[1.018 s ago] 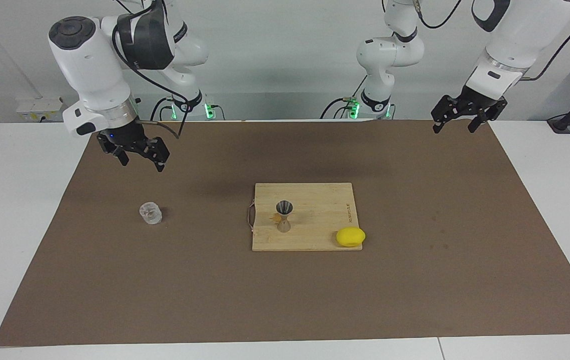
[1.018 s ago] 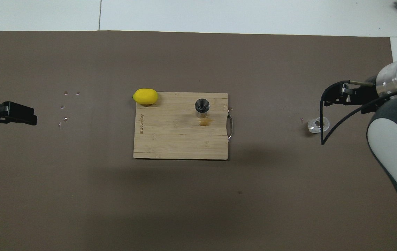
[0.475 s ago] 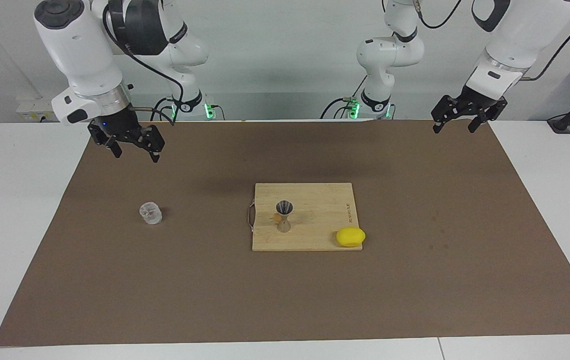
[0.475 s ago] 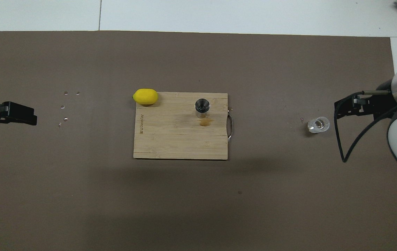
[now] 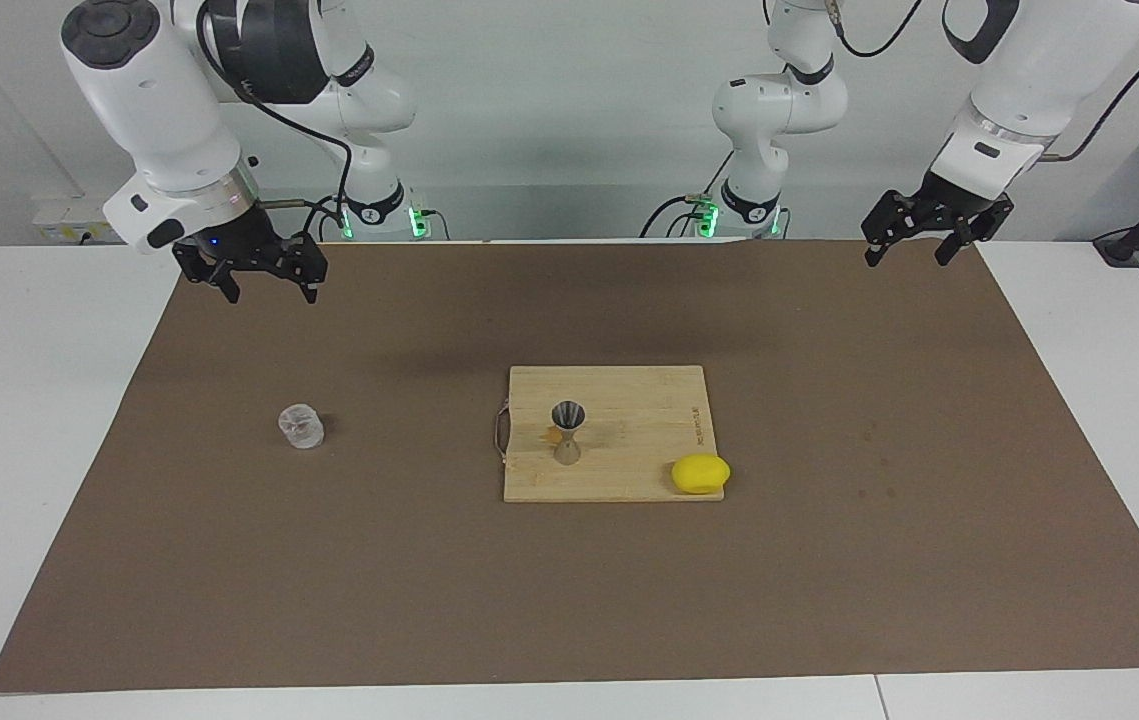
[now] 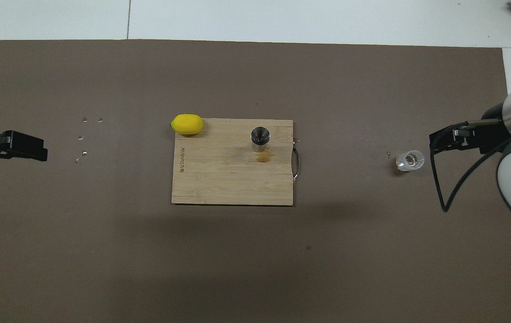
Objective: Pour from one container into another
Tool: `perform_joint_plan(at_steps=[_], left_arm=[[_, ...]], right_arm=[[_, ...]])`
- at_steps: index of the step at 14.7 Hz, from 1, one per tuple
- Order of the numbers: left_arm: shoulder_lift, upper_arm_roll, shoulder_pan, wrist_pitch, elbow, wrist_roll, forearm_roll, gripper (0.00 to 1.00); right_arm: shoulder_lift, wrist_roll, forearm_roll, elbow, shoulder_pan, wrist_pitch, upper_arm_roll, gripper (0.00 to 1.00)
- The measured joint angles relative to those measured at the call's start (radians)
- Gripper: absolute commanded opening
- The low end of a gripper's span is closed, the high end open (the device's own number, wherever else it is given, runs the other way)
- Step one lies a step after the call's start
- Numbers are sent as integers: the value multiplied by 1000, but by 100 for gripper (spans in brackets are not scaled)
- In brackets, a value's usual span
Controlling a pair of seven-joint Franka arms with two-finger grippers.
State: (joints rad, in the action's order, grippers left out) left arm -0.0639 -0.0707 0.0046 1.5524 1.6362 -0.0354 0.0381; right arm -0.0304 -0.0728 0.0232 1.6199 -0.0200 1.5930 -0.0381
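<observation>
The ribbed glass cup [image 5: 301, 426] stands upright on the brown mat [image 5: 329, 560] toward the right arm's end of the desk, well apart from the metal jigger [image 5: 567, 432], which stands on the bamboo cutting board [image 5: 629, 400] with a lemon [image 5: 700, 473] at one corner. The cup looks light, rigid, breakable and slick, so a gentle grip across its ribbed wall seems best. Little shows inside it; the jigger's bowl looks dark, contents unclear. The right tool [image 5: 264, 283] hangs released over the mat near the glass cup; the left tool [image 5: 907, 247] waits, released, over the mat's left side.
</observation>
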Motion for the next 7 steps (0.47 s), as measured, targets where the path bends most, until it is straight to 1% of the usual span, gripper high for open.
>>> perform_joint_plan(at_steps=[7], left_arm=[[0, 0, 0, 0, 0, 0, 0, 100]], right_arm=[[5, 0, 0, 0, -3, 0, -3, 100]])
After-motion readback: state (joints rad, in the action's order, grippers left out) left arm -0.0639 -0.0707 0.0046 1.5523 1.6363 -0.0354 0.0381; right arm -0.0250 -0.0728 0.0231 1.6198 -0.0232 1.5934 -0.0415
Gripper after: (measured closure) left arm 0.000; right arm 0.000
